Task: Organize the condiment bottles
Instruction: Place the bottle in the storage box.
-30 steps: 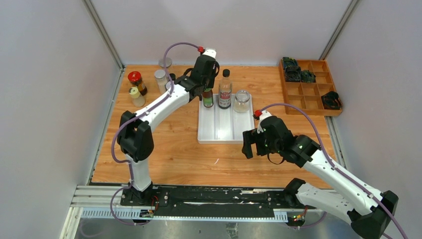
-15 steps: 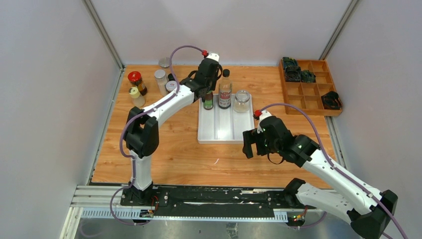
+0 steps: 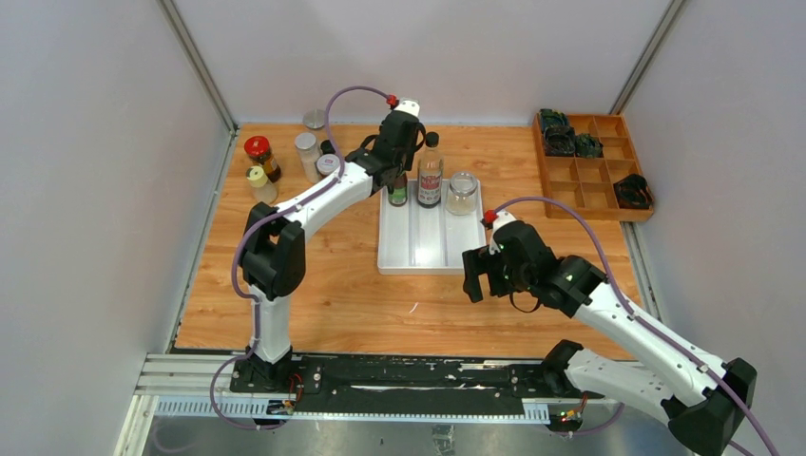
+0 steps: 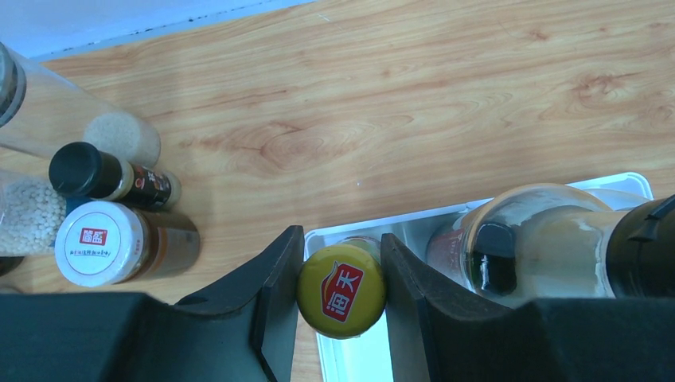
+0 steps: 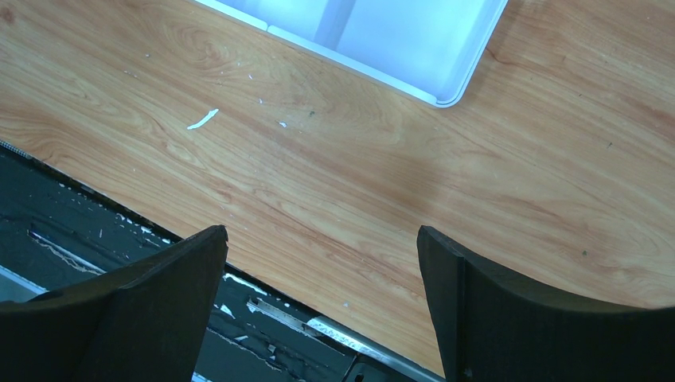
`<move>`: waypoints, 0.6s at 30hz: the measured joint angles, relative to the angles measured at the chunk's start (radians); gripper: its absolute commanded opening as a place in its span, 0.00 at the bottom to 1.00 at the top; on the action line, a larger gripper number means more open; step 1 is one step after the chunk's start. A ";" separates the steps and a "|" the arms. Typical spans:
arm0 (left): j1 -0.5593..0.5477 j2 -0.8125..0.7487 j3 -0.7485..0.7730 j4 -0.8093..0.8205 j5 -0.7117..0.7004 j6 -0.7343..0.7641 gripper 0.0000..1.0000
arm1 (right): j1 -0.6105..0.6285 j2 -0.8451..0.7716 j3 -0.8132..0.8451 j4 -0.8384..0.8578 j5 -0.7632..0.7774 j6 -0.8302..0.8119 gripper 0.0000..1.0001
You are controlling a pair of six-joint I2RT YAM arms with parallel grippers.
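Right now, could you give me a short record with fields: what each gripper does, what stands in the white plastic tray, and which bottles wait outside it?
left gripper: closed on the cap of the yellow-capped green-labelled bottle, at the tray's far left slot
right gripper: open, empty, above the wooden table by the tray's near right corner
white plastic tray: also holds the tall black-capped dark bottle and the silver-lidded clear glass jar
outside tray: red-lidded jar, white-lidded jar, others, far left
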 measured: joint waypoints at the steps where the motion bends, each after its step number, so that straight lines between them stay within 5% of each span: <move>1: 0.000 0.000 0.000 0.000 -0.001 0.000 0.42 | 0.000 0.002 0.000 0.000 0.000 0.000 0.95; 18: 0.000 -0.004 -0.004 0.035 -0.036 -0.005 0.65 | 0.000 0.001 -0.021 0.001 -0.002 0.001 0.95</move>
